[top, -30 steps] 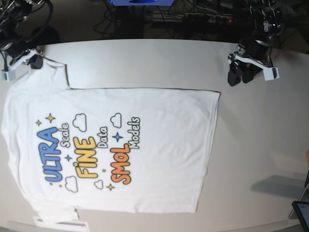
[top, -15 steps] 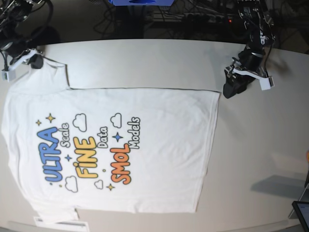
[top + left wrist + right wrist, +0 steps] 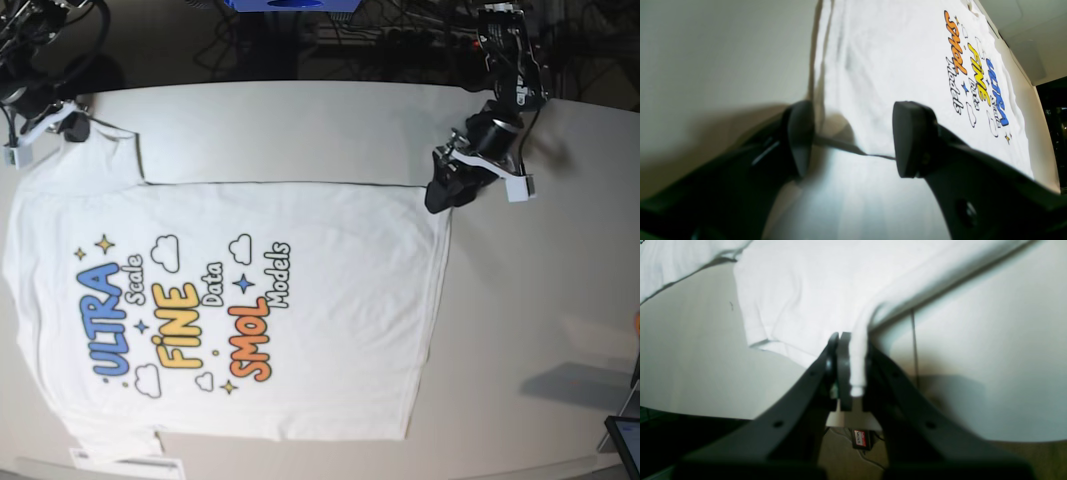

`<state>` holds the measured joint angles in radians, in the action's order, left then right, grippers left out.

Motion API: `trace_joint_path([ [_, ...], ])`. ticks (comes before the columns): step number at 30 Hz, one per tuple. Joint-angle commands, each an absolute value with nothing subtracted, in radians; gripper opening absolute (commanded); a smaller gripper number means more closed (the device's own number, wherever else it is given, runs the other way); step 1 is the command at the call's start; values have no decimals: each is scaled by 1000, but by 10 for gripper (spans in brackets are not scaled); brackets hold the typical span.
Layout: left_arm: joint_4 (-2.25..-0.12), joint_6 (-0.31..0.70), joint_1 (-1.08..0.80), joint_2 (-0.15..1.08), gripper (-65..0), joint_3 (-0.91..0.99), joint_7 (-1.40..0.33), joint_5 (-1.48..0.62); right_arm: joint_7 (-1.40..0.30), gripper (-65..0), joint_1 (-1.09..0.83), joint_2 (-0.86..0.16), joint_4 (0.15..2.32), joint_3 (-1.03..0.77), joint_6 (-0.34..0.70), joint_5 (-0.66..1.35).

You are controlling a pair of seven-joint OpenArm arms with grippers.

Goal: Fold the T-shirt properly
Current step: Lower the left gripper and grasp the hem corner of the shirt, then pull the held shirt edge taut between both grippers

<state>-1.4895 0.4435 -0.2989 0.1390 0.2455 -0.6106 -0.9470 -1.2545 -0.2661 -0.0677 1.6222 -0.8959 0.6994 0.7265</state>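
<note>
Two hands on the job. T-shirt [image 3: 300, 300] lies flat, print up, across the worktop [image 3: 540, 300], one sleeve at the far edge by the right hand.

Right hand [image 3: 850, 366]: clenched on a bunched bit of that sleeve, cloth pinched between the pads, just over the worktop edge.

Left hand [image 3: 853, 143]: half open, nothing held, down at the hem corner. One pad sits on the bare worktop side, the other over the cloth, w/ the hem edge running between them.

Handling, my read: thin, light, v. soft cloth. Won't hold shape, will sag and crease when lifted, drags easily on the smooth top. Best grip pts are corners and seams: hem corner for left, sleeve/shoulder seam for right, so both layers lift together and the fold stays straight. Pinch deep enough or the hem may slip out.
</note>
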Motion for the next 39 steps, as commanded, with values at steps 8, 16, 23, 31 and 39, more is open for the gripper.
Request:
trace_joint_path([
  [8,-1478,410,-282,139,-277,240,-673,-903,-1299,-650,-274,-70,1624,-894,698,685],
  [16,-1354,410,-219,117,-277,240,-673,-905,-1299,-650,-274,-70,1623,-894,698,684],
  [23,-1349,410,-216,116,-280,183,-673,-905,-1299,-650,-274,-70,1623,-894,698,684],
  [31,-1351,410,-257,114,-280,174,-673,-909,-1299,-650,-274,-70,1623,-894,698,684],
  [39,-1475,375,-334,114,-376,209,-674,-911,-1299,-650,-274,-70,1623,-894,698,684],
])
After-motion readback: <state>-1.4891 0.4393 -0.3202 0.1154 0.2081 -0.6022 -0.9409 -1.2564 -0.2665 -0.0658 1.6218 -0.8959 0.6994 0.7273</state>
